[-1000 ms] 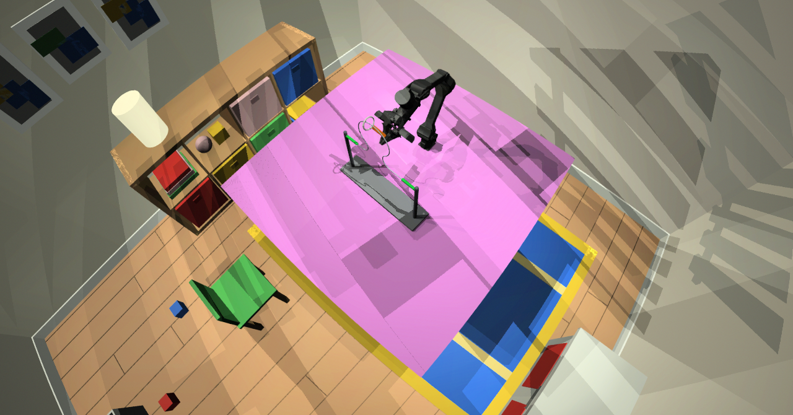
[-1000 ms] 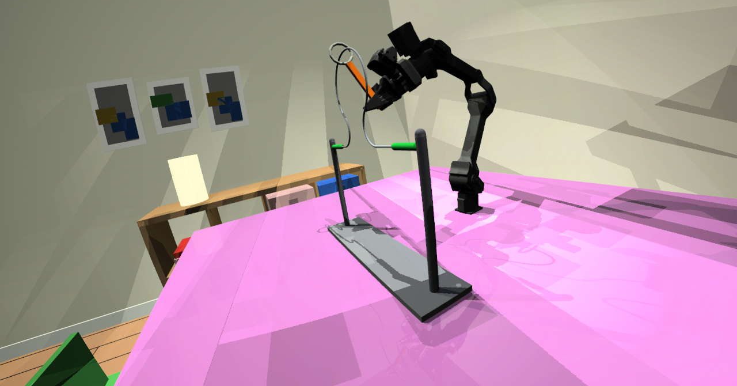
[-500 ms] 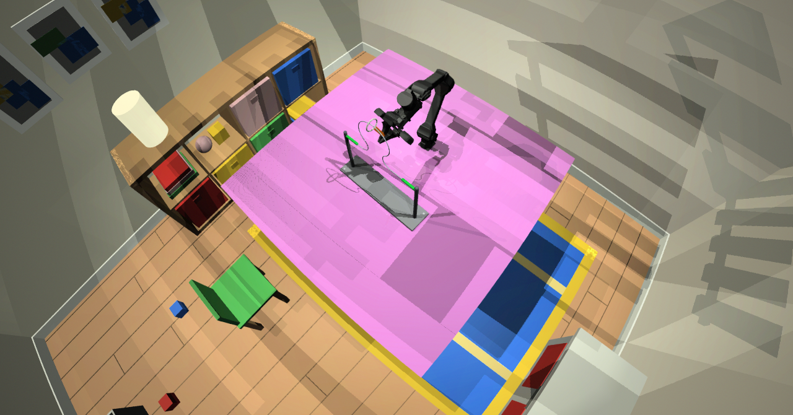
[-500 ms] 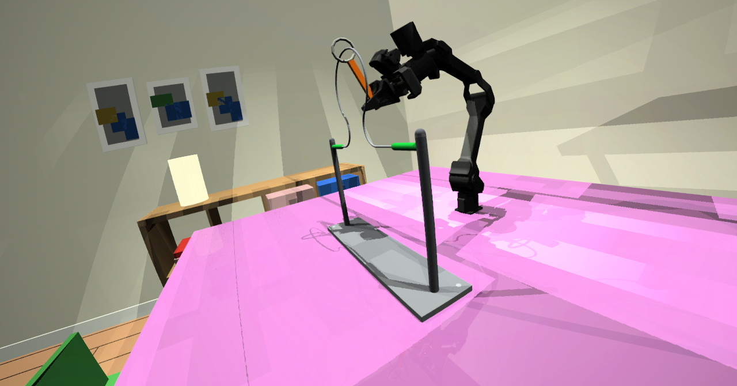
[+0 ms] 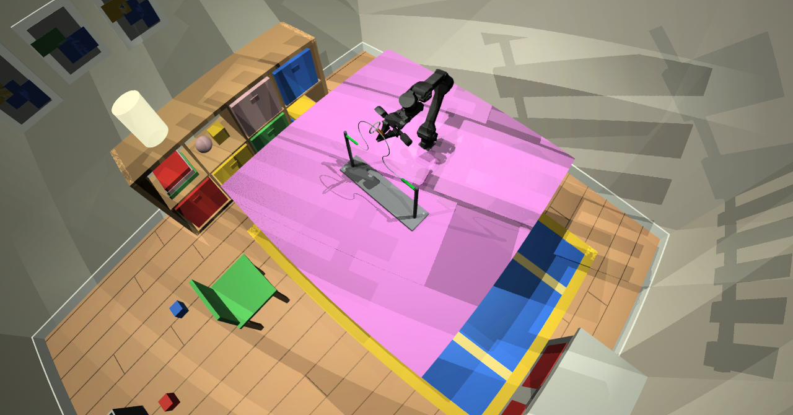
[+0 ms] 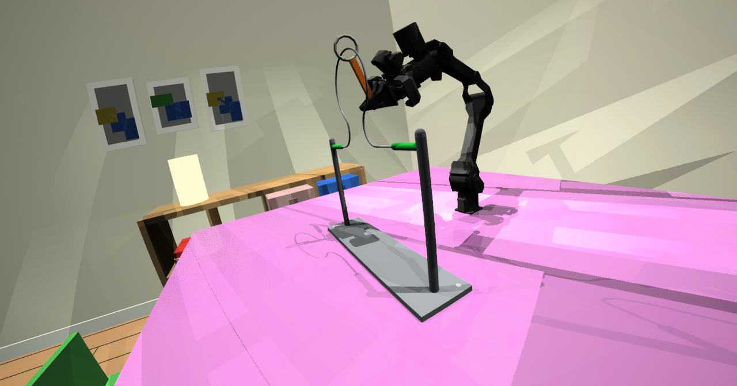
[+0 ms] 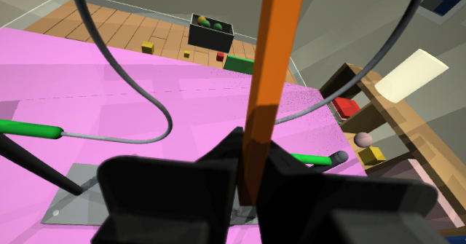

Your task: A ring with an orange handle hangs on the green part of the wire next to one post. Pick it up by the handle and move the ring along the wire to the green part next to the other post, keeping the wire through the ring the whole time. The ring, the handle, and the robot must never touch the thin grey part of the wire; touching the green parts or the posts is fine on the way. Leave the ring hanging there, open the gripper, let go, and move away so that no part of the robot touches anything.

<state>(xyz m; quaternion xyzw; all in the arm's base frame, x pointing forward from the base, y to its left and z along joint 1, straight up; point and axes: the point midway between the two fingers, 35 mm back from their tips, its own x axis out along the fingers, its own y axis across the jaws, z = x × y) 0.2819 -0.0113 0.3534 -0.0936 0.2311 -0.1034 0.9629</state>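
My gripper [image 5: 380, 135] [image 6: 368, 99] [image 7: 245, 133] is shut on the orange handle [image 6: 359, 75] [image 7: 274, 54]. The handle slants up to the ring [image 6: 334, 49], which surrounds the top of the grey wire's tall arch [image 6: 335, 82] [image 7: 120, 71]. A gap to the wire is too small to judge. In the exterior view the wire's near leg crosses the view of the handle's lower end. The ring is outside the wrist view. Low on either side are the near green part [image 5: 409, 183] [image 6: 403, 146] and far green part [image 5: 350, 138] [image 6: 337, 146], beside the near post [image 6: 427, 218] and far post [image 6: 339, 188].
The posts stand on a grey base plate [image 5: 388, 191] [image 6: 397, 260] on the pink table top [image 5: 343, 246] [image 6: 257, 291]. The arm's own base [image 6: 467, 198] stands behind the wire. A shelf [image 5: 222, 85] and lamp [image 5: 139, 118] are beyond the table, and a green chair [image 5: 243, 287] stands off its edge.
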